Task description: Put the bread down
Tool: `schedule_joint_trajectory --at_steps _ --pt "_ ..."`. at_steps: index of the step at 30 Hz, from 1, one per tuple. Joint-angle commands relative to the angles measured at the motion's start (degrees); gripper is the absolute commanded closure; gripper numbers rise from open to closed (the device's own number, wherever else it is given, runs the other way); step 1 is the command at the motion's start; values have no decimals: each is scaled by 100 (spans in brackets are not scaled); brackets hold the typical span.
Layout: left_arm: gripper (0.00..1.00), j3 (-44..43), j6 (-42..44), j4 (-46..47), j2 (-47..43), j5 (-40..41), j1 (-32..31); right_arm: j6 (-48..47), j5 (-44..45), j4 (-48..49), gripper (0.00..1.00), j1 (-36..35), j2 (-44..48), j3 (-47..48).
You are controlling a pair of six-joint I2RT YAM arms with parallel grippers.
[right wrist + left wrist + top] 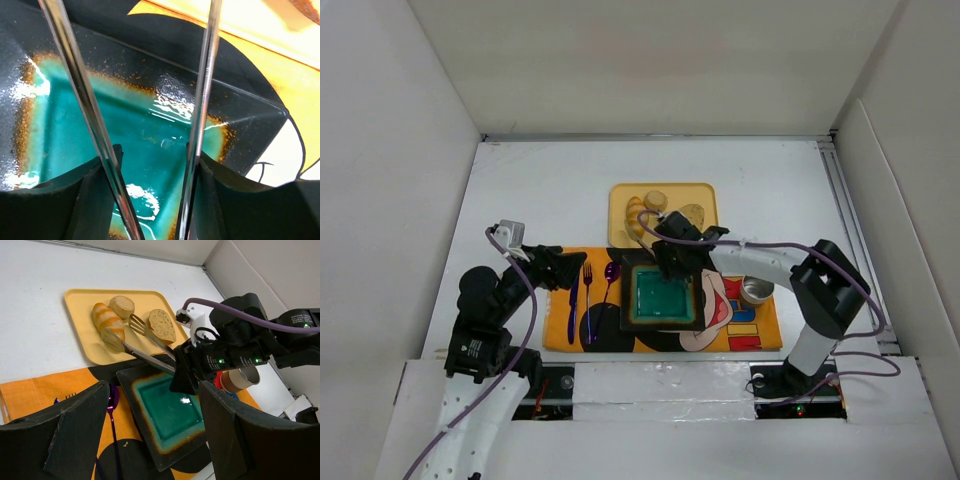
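The bread lies on a yellow tray (80, 315): a long ridged roll (107, 322), a round bun (122, 306) and an oval brown slice (162, 325). From above the roll (638, 215), bun (655, 200) and slice (693, 214) show at the tray's middle. My right gripper (152, 155) is shut on metal tongs (80, 90), whose two arms run between its fingers. The tongs (145, 342) are spread, one tip at the roll's near end, the other between roll and slice. My left gripper (155, 390) stands open and holds nothing, over the placemat's left part.
A square teal plate (665, 297) with a dark rim sits on the orange placemat (765, 330), under the right gripper (672, 258). A knife (573, 295), fork (587, 290) and purple spoon (610, 272) lie left of it. A cup (757, 291) stands to its right.
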State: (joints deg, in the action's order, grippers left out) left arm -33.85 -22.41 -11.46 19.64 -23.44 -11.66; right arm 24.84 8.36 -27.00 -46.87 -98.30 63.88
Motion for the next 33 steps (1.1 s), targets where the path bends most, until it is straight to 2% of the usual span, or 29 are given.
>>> schedule_joint_trajectory --at_steps 1,2,6,9,12,19,23,27,30,33 --pt "33 -219 -35 83 -74 59 -56 -93 -71 125 42 20 -180 344" --pt "33 -210 -26 74 -92 68 -56 -85 -63 108 44 20 -285 397" --pt "33 -219 -35 65 -92 121 -56 -120 -150 248 64 73 -286 476" --pt "33 -219 -44 65 -66 129 -56 -50 -116 327 72 73 46 407" --pt "33 -210 -52 65 5 147 -56 -6 -290 450 73 73 495 82" --pt "33 -219 -61 57 110 164 -56 240 -590 170 74 -190 2226 -937" --pt "34 -210 -88 56 146 208 -56 679 -730 -112 75 -498 3506 -1693" --pt "34 -175 -88 100 137 226 -56 1267 -1117 -410 75 -893 4386 -2422" --pt "34 -175 -97 92 172 244 -56 1628 -1214 -403 75 -1175 4801 -2722" --pt "34 -175 -96 135 172 235 -56 1708 -1240 -288 74 -1228 4812 -3003"
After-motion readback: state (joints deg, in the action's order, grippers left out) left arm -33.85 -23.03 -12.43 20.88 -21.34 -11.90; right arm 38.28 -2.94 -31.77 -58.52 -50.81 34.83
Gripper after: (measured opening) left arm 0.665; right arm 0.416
